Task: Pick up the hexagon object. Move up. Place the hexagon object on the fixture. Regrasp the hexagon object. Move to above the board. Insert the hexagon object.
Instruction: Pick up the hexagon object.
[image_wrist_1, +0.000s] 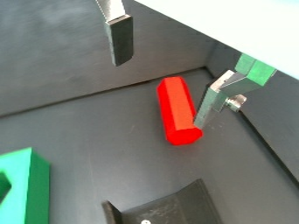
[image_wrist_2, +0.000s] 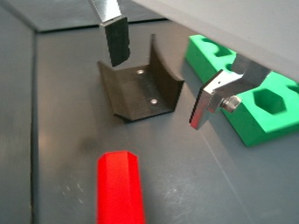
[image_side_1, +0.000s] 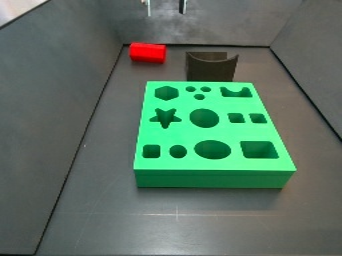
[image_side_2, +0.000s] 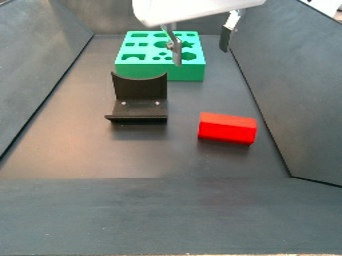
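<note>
The board (image_side_1: 211, 135), a bright green slab cut with star, circle, square, hexagon and oval holes, lay flat on the dark floor (image_side_1: 80, 200) of the walled work area and was the largest thing there; in a wrist view only two of its corners showed (image_wrist_2: 263, 109). Just beyond one short end of it stood the fixture (image_side_1: 211, 66), a dark block with a curved notch in its top, seen from its open side in a side view (image_side_2: 138, 96) and close under the camera in a wrist view (image_wrist_2: 140, 87). The hexagon object (image_side_2: 227, 128), a bright red prism, lay on its side on the floor near the fixture but apart from it, touched by nothing; in a wrist view it lay below the gap between the fingers (image_wrist_1: 177, 109). The tool (image_wrist_1: 163, 61) hung above the floor with its silver fingers (image_wrist_1: 121, 39) spread wide and nothing held between them, raised clear of the hexagon object (image_wrist_2: 118, 187).
</note>
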